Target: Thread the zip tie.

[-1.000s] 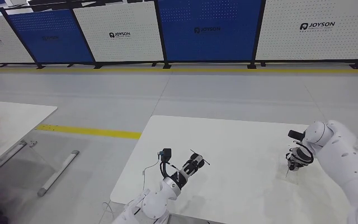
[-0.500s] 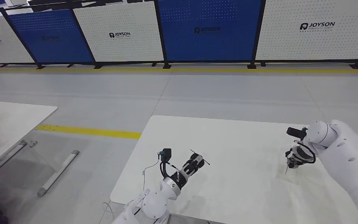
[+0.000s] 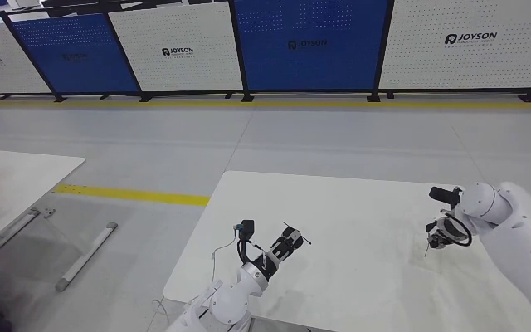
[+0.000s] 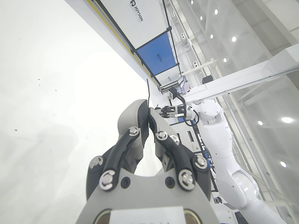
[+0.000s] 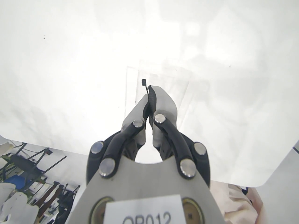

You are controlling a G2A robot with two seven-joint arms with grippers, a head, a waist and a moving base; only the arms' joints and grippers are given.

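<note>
We see the left tool [image 4: 148, 111] pinched shut on a black zip tie [image 4: 147, 89] over the worktop's [image 3: 348, 207] left part, right tool [image 5: 150, 95] well apart, clamped on a second zip tie [image 5: 144, 82], partition panels [image 3: 307, 41] beyond.

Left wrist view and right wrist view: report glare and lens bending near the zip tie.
Left wrist view: glare washes the table white, ceiling lamps flare, fence panels bow; the zip tie strip shows dark above the shut jaws of the left gripper. Right wrist view: the table glares white; the zip tie head stands dark beyond the shut jaws of the right gripper.
</note>
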